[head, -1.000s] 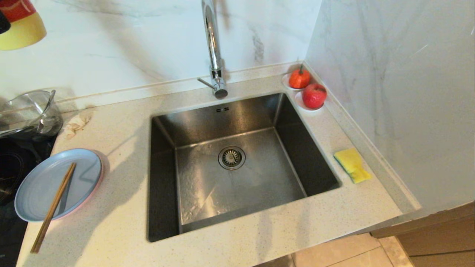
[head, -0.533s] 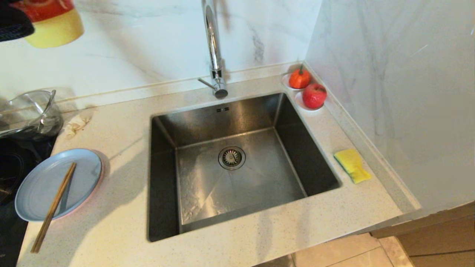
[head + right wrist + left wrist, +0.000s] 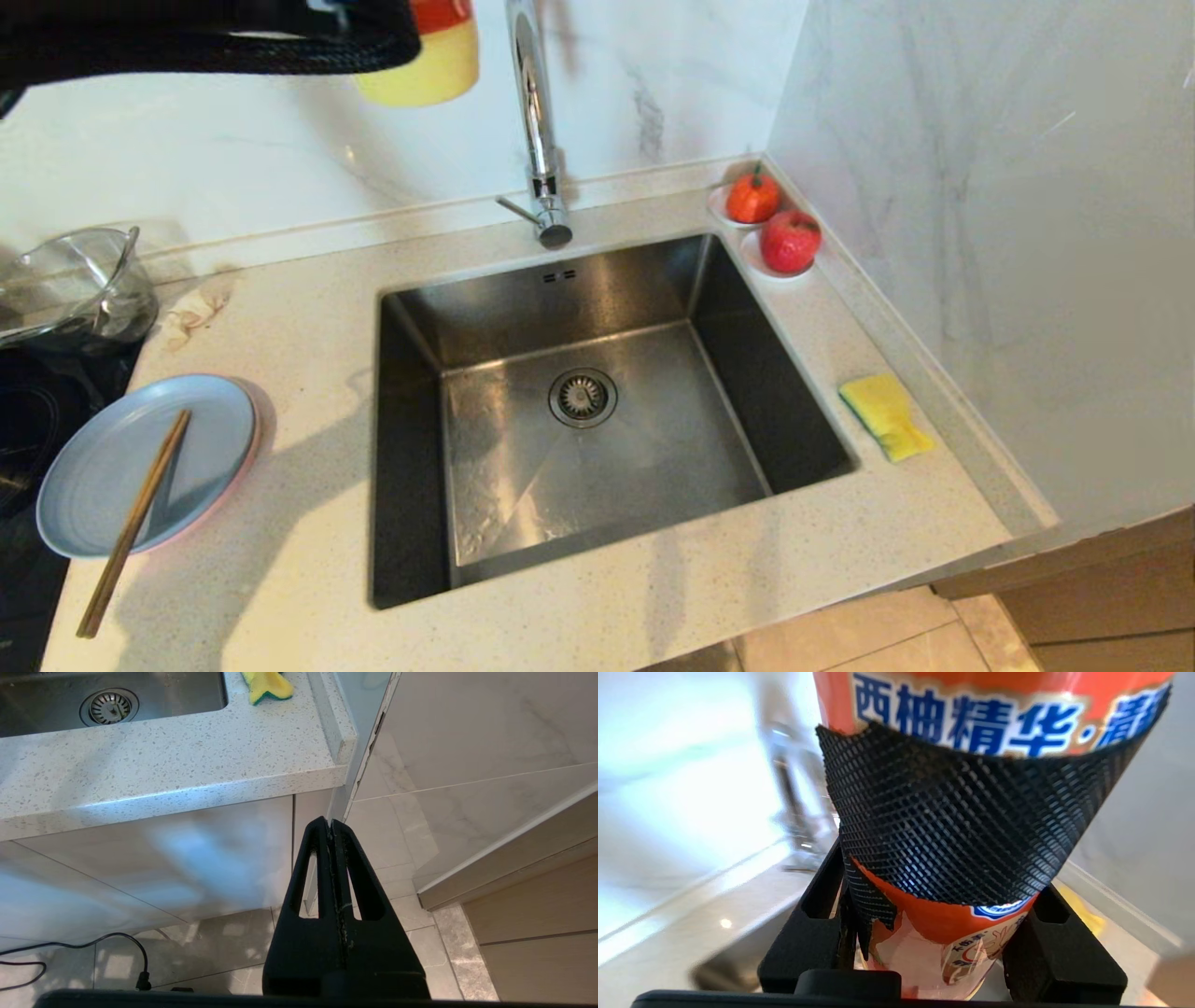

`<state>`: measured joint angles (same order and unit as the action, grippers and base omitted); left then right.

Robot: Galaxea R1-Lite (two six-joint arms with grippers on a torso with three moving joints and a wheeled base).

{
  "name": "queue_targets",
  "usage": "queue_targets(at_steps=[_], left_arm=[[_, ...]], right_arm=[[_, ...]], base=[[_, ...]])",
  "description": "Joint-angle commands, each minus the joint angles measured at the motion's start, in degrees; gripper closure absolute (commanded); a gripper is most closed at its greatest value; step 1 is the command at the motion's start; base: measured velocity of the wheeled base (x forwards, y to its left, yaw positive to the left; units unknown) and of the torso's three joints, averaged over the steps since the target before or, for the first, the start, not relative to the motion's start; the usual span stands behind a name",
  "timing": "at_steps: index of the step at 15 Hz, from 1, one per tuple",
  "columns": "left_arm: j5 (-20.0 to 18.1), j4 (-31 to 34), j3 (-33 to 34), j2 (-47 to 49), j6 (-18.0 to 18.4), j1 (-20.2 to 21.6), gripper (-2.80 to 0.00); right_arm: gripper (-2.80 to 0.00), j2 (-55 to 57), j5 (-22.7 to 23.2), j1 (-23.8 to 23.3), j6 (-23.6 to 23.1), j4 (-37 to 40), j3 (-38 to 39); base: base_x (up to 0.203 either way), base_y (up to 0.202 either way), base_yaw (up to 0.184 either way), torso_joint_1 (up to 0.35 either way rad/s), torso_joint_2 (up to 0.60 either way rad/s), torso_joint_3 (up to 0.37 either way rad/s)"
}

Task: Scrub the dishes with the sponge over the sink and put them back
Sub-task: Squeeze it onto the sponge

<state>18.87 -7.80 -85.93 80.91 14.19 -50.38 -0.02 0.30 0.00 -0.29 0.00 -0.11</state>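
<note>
The only readable writing stands on the orange bottle (image 3: 971, 714) held in the left pincer (image 3: 943, 933), seen close in the left wrist view. Across its label runs a row of large blue Chinese characters edged in white: 西柚精华, then a dot, then the start of a further character cut off by the black mesh pad. Lower on the same label sits a small blue-and-white emblem and some fine orange lettering, too small and curved to read. Nothing else in the views carries legible text.
</note>
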Motion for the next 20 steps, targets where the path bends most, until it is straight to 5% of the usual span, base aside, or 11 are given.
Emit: queue_targets(at_steps=[1, 6, 20], left_arm=[[0.0, -0.4, -2.1, 6.3, 0.0, -2.0, 0.0], [0.2, 1.7, -9.2, 14.4, 0.1, -7.0, 0.0], [0.7, 4.9, -5.6, 28.1, 4.3, -11.5, 0.0]], right_arm=[[0.0, 0.0, 0.0, 0.0, 0.0, 0.0, 0.0], [0.0, 0.0, 0.0, 0.0, 0.0, 0.0, 0.0], [0.0, 0.0, 0.0, 0.0, 0.0, 0.0, 0.0]], base=[[0.0, 0.0, 0.0, 0.0, 0.0, 0.0], [0.0, 0.0, 0.0, 0.0, 0.0, 0.0], [0.0, 0.0, 0.0, 0.0, 0.0, 0.0]])
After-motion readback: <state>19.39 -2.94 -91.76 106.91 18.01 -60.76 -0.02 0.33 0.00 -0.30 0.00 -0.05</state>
